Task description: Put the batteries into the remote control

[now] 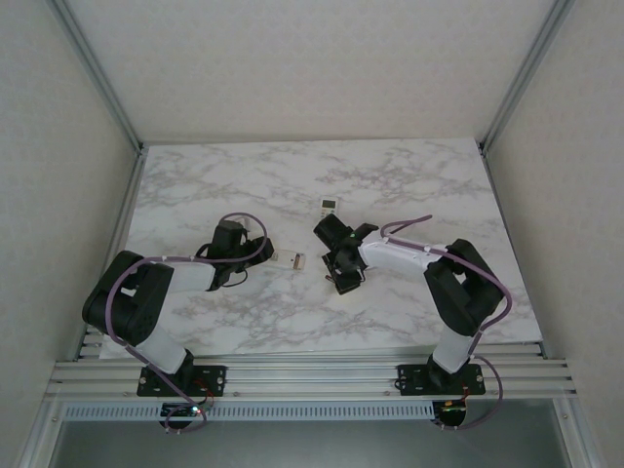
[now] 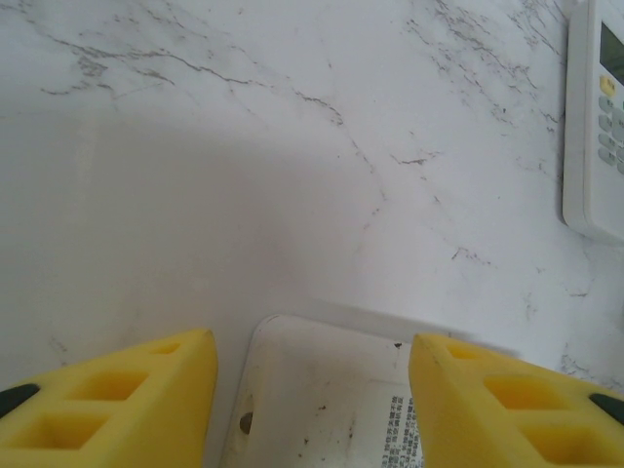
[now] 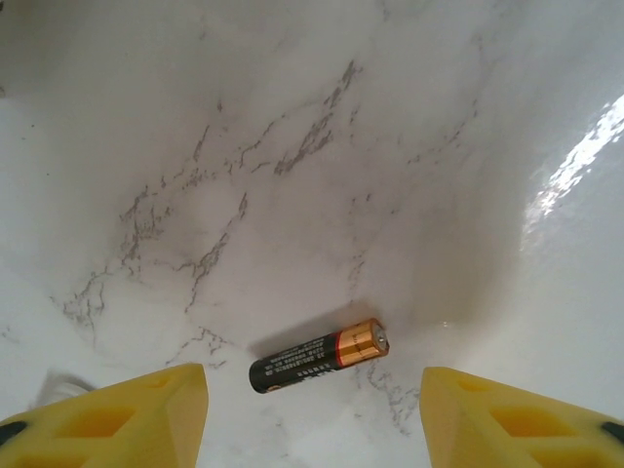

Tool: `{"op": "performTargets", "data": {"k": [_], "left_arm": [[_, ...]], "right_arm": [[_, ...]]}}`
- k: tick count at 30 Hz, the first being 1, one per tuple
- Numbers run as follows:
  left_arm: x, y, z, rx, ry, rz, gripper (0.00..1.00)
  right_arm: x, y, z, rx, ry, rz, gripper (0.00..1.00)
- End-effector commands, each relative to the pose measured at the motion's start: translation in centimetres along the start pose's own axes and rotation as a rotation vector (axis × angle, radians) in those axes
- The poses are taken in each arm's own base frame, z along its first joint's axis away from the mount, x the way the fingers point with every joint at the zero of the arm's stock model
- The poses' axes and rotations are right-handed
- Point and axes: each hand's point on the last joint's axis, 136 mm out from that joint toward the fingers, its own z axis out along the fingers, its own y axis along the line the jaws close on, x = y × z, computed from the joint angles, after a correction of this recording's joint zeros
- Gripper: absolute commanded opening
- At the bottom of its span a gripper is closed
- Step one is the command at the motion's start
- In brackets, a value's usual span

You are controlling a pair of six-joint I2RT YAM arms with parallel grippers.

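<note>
Left pincer (image 2: 312, 343): your yellow fingers (image 2: 117, 400) stand apart over the white remote control (image 2: 322, 409); whether they press on it cannot be told.
Remote control: back up, label showing, near the middle of the counter (image 1: 439, 175).
Second remote (image 2: 597, 117): buttons up, just beyond the first, toward the far edge.
Right pincer (image 3: 314, 382): yours stands open, holding nothing.
Battery (image 3: 319, 356): one cell, dark with a gold end, flat on the counter inside that pincer's gap, touching neither side.
</note>
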Motion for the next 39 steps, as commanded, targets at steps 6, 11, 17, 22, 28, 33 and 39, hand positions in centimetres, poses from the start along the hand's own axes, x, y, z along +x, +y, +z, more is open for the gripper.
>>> {"op": "performTargets", "data": {"k": [6, 11, 17, 22, 28, 33, 39], "left_arm": [[0.0, 0.5, -0.1, -0.015, -0.007, -0.003, 0.53], [0.0, 0.5, -0.1, -0.015, -0.008, -0.002, 0.53], [0.0, 0.6, -0.2, -0.017, -0.008, -0.002, 0.53], [0.0, 0.6, -0.1, -0.016, -0.008, -0.001, 0.53], [-0.1, 0.5, -0.2, -0.015, -0.011, 0.001, 0.53], [0.0, 0.5, -0.2, -0.013, -0.01, -0.002, 0.53], [0.1, 0.6, 0.0, -0.013, -0.005, -0.005, 0.53]], "right_arm": [[-0.5, -1.4, 2.1, 0.079, -0.007, 0.118, 0.5], [-1.3, -1.6, 2.4, 0.085, -0.037, 0.104, 0.26], [-2.3, -1.2, 2.4, 0.066, -0.058, -0.002, 0.1], [-2.7, 0.1, 1.6, 0.002, -0.082, -0.172, 0.01], [-3.2, 4.6, -2.1, -0.125, -0.214, -0.601, 0.0], [-1.4, 8.0, -4.0, -0.135, -0.329, -0.968, 0.0], [2.3, 10.9, -2.7, -0.207, -0.238, -1.051, 0.0]]}}
